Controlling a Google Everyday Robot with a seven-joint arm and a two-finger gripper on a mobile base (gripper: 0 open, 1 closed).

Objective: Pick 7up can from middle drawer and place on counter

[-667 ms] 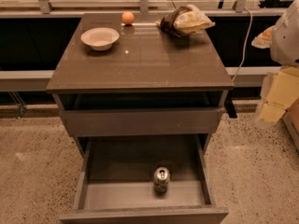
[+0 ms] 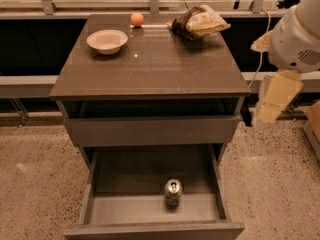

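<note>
The 7up can point(image 2: 173, 193) stands upright in the open middle drawer point(image 2: 125, 209), near the front and a little right of centre on the grey floor. The counter point(image 2: 150, 64) is the glossy dark brown top of the cabinet, above the drawer. My gripper point(image 2: 275, 98) hangs from the white arm at the right of the cabinet, at about the height of the counter's front edge. It is well above and to the right of the can and holds nothing that I can see.
On the counter are a white bowl point(image 2: 107, 40) at the back left, an orange ball point(image 2: 137, 19) at the back, and a chip bag point(image 2: 199, 23) at the back right. The top drawer point(image 2: 150, 130) sits slightly ajar. Speckled floor surrounds the cabinet.
The arm and gripper have shifted slightly left, toward the cabinet. The can and drawer have not moved.
</note>
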